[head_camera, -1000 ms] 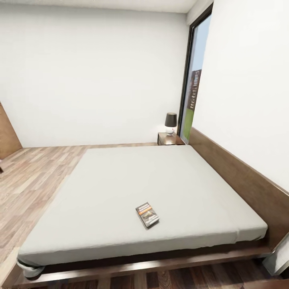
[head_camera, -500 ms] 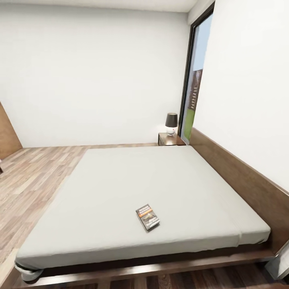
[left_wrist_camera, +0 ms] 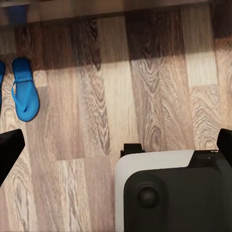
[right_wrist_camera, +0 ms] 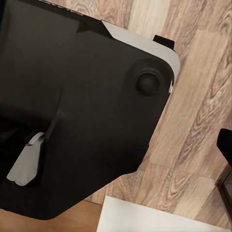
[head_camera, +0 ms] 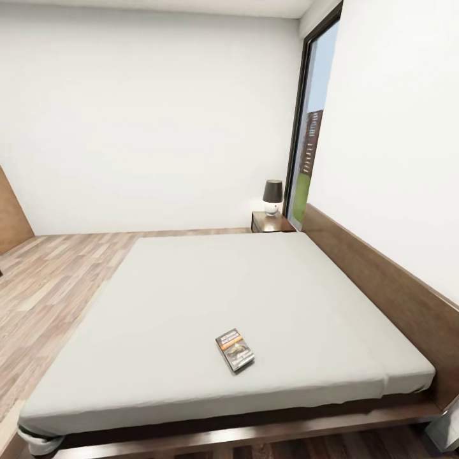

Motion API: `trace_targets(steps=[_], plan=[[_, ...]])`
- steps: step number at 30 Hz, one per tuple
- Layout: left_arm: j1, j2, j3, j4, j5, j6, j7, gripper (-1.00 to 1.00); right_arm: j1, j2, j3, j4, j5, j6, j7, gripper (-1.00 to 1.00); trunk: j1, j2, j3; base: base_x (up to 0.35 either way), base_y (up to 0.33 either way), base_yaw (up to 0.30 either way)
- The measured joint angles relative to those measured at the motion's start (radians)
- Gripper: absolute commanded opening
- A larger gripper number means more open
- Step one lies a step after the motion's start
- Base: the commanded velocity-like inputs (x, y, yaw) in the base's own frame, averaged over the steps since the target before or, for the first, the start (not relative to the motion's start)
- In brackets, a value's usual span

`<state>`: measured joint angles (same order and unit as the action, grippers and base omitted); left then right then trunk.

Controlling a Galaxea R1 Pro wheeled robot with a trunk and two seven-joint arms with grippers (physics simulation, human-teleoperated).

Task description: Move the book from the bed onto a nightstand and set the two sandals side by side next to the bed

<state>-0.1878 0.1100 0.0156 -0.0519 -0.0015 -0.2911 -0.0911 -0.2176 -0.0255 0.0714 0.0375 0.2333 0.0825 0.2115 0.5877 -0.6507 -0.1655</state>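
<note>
On the bed's (head_camera: 191, 299) grey mattress, near its closest side edge, the book (head_camera: 234, 350) lies flat, long axis running from the near edge toward the far wall, slightly angled to the headboard (head_camera: 382, 280). Against the earlier head frames, the whole view has crept forward; the book itself has not shifted on the bed. Left gripper (left_wrist_camera: 116, 145): dark fingertips (left_wrist_camera: 9, 150) stand wide apart, empty, above plank floor (left_wrist_camera: 145, 87) with a blue sandal (left_wrist_camera: 24, 89). Right gripper's state cannot be told.
</note>
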Motion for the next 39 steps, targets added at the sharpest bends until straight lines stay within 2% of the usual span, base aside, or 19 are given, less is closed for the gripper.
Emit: trace_targets(steps=[12,17,20,23,24,26,28,30,33,34,39], plan=[[0.000,0.000,0.001,0.001,0.001,0.001,0.002,1.00,0.002,0.000,0.000,0.000,0.000,0.000,0.000,1.00,0.000,0.000,0.000,0.006,-0.001,0.000],[0.000,0.008,0.005,0.002,0.007,-0.001,0.001,1.00,0.003,-0.001,0.000,0.000,0.000,0.000,0.000,1.00,0.000,0.000,0.000,0.001,0.000,0.000],[0.005,0.021,0.009,0.002,0.011,-0.001,0.004,1.00,0.004,-0.001,0.000,0.000,0.000,0.000,0.000,1.00,0.000,0.000,0.000,0.000,0.000,0.000],[0.023,0.061,0.013,0.002,0.026,-0.002,0.012,1.00,0.005,-0.002,0.000,-0.001,0.000,0.000,0.000,1.00,0.000,0.000,0.000,0.000,0.000,0.000],[0.023,0.061,0.011,0.002,0.025,-0.002,0.012,1.00,0.005,-0.002,0.000,-0.001,0.000,0.000,0.000,1.00,0.000,0.000,0.000,0.000,0.000,0.000],[0.032,0.099,0.014,0.002,0.048,-0.002,0.023,1.00,0.005,-0.002,0.000,-0.001,0.000,0.000,0.000,1.00,0.000,0.000,0.000,0.000,0.000,0.000],[0.038,0.146,0.016,0.002,0.085,-0.003,0.037,1.00,0.005,-0.002,0.000,-0.001,0.000,-0.001,0.000,1.00,0.000,0.000,0.000,0.000,0.000,0.000],[0.042,0.200,0.017,0.002,0.144,-0.004,0.054,1.00,0.005,-0.002,0.000,-0.001,0.000,-0.001,0.000,1.00,0.000,0.000,0.000,0.000,0.000,0.000],[0.045,0.293,0.019,0.001,0.260,-0.005,0.080,1.00,0.005,-0.003,-0.001,-0.001,0.001,-0.001,0.000,1.00,0.000,0.000,0.000,0.000,0.000,0.000],[0.046,0.295,0.015,0.001,0.260,-0.005,0.080,1.00,0.005,-0.003,-0.001,-0.001,0.001,-0.001,0.000,1.00,0.000,0.000,0.000,0.000,0.000,0.000],[0.047,0.461,0.018,0.000,0.482,-0.006,0.124,1.00,0.006,-0.007,-0.001,-0.001,0.002,-0.002,0.000,1.00,0.000,0.000,0.000,0.000,0.000,0.000]])
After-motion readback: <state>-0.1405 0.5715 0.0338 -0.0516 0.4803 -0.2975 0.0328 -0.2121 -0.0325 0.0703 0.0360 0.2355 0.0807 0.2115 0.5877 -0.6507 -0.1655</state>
